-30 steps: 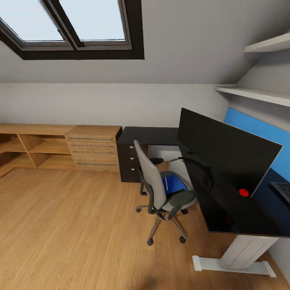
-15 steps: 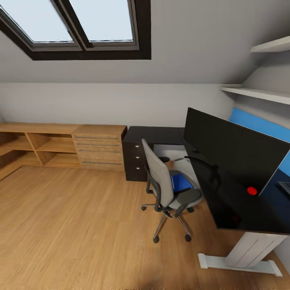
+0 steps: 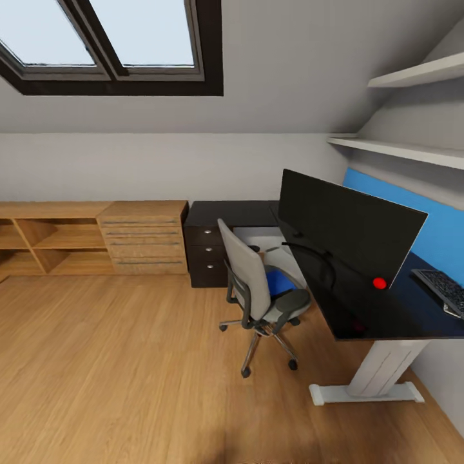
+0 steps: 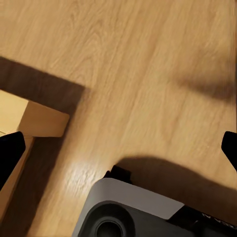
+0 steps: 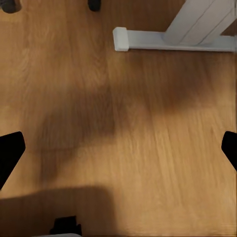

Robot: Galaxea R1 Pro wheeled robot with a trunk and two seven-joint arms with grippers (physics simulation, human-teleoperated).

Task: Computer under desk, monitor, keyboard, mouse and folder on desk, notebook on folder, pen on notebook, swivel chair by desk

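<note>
Hanging left gripper (image 4: 118,145): fingers spread wide, holding nothing, just wood floor (image 4: 148,64) under it
Right gripper (image 5: 118,148): also wide apart, empty, white desk foot (image 5: 168,39) on the floor beyond its fingertips
Swivel chair (image 3: 254,287): grey, tucked beside the desk (image 3: 361,303)
Folder (image 3: 278,281): blue, on the chair seat
Monitor (image 3: 348,225): black, red dot, on the desk
Keyboard (image 3: 444,289): beside the monitor
Writing: none I can read

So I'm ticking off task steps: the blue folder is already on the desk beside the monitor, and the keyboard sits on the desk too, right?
Not quite. In the head view the folder lies on the seat of the swivel chair, not on the desk. The rest holds: the keyboard sits on the desk, beyond the monitor.
</note>
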